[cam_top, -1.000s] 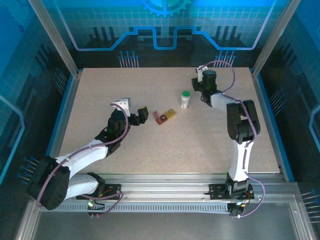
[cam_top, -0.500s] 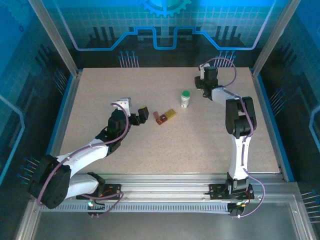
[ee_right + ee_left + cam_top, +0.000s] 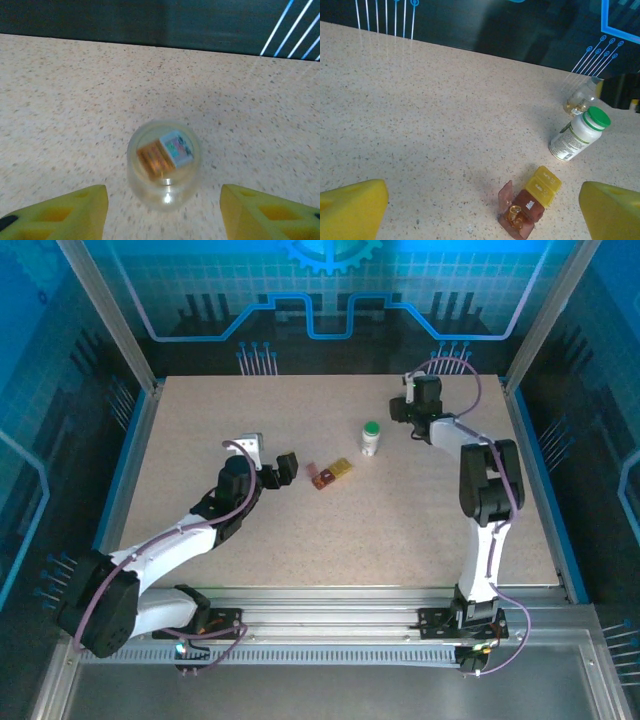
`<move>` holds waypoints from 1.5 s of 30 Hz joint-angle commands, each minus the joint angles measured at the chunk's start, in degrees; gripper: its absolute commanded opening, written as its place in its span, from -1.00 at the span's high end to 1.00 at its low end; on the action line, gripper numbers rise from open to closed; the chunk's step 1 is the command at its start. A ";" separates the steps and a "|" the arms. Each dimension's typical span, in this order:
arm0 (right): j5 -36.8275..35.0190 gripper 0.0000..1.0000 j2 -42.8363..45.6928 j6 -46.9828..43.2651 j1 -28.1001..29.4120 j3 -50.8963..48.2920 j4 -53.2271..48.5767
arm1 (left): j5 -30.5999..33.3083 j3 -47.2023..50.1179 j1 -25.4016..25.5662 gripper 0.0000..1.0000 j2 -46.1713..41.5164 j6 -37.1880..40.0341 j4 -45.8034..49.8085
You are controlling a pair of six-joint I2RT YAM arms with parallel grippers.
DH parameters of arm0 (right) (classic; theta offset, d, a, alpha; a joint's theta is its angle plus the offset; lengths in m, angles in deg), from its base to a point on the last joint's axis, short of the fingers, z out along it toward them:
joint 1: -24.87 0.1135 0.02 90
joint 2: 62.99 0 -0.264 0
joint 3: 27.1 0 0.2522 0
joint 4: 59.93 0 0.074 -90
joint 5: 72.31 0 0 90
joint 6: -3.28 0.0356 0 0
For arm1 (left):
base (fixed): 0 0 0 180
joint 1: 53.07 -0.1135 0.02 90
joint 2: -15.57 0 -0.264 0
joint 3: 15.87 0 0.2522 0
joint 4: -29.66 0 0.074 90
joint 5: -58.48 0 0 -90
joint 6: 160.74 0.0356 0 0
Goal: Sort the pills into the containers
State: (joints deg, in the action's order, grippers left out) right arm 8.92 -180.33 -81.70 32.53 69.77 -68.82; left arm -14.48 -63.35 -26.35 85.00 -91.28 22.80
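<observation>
Two containers, yellow box and red-brown box, touching on bench, near white bottle; red-brown lid up, likely awaiting pills. Left gripper jaws wide, empty, facing boxes. Right gripper jaws wide, facing clear jar beside bottle; judged pre-grasp.

On the table, the left container and the right container lie touching near the middle, with the right one a little farther back. The pill bottle stands behind and to the right of both, apart from them. Beyond it sits the jar, just ahead of the right gripper and its spread fingers. The left gripper, fingers wide apart, lies just left of the pair, not touching.
</observation>
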 commanded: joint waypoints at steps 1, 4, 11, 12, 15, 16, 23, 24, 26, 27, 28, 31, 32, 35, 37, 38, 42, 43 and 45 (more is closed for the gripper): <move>1.85 -0.19 9.55 2.64 -0.74 -5.19 0.34 | -1.22 -1.69 -0.55 -0.97 0.53 -2.65 2.81; 4.41 -0.09 16.53 3.67 -0.77 -12.31 1.59 | -2.60 -2.44 -0.54 -0.95 0.28 -3.33 5.13; 10.86 0.01 29.08 2.38 3.28 -22.79 -2.97 | -3.87 -2.73 -1.08 -0.90 -0.53 -4.82 8.04; 10.76 0.01 30.31 1.65 4.55 -23.86 -3.02 | -3.94 -2.72 -1.12 -0.89 -0.58 -4.92 8.34; 9.93 0.01 33.71 -0.71 9.61 -25.95 -4.54 | -4.11 -3.02 -1.62 -0.89 -0.31 -5.00 9.23; 8.92 0.00 34.28 -0.94 11.51 -25.98 -5.61 | -4.20 -3.18 -1.82 -0.90 -0.17 -5.23 9.65; 7.08 -0.06 29.13 -1.95 22.33 -23.72 -8.15 | -6.08 -2.69 -3.17 -0.90 0.60 -7.56 10.12; 7.02 -0.07 27.45 -2.14 22.72 -22.73 -8.52 | -6.41 -2.57 -3.23 -0.89 0.66 -7.74 9.95; 7.58 -0.09 23.29 -2.69 22.92 -19.47 -10.26 | -7.12 -2.50 -3.32 -0.89 0.93 -8.01 9.94; 7.93 -0.10 21.23 -3.13 22.93 -17.72 -11.35 | -7.32 -2.49 -3.31 -0.89 0.97 -7.95 10.01; 8.19 -0.12 18.96 -3.59 23.01 -15.73 -12.97 | -7.37 -2.58 -3.38 -0.89 1.05 -7.86 10.31; 8.35 -0.18 13.90 -4.70 23.03 -11.05 -16.57 | -7.35 -2.33 -3.60 -0.89 0.64 -7.65 10.86; 8.36 -0.19 12.43 -5.00 23.01 -9.93 -17.23 | -7.28 -2.11 -3.66 -0.89 0.43 -7.61 10.87; 9.85 -0.21 8.74 -5.64 22.62 -6.66 -19.29 | -7.33 -1.47 -3.91 -0.89 0.01 -7.88 10.31; 11.04 -0.21 6.47 -5.97 22.34 -4.04 -21.48 | -7.61 -1.35 -3.93 -0.89 0.11 -8.07 10.08; 11.25 -0.22 5.20 -6.00 22.14 -2.88 -22.60 | -7.77 -1.38 -3.96 -0.88 0.17 -8.11 9.99; 12.49 -0.30 2.62 -5.74 21.46 -0.34 -24.78 | -8.25 -1.27 -3.97 -0.89 0.62 -8.47 9.65; 13.03 -0.31 2.08 -5.40 21.14 0.32 -25.26 | -8.40 -1.27 -3.96 -0.89 0.78 -8.56 9.58; 13.67 -0.33 1.10 -5.10 20.51 1.47 -26.21 | -8.64 -1.27 -3.97 -0.89 0.97 -8.77 9.42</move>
State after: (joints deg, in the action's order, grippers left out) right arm 20.22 -177.60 -86.77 54.17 68.65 -91.27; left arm -21.61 -64.84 -29.72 85.70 -98.97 32.83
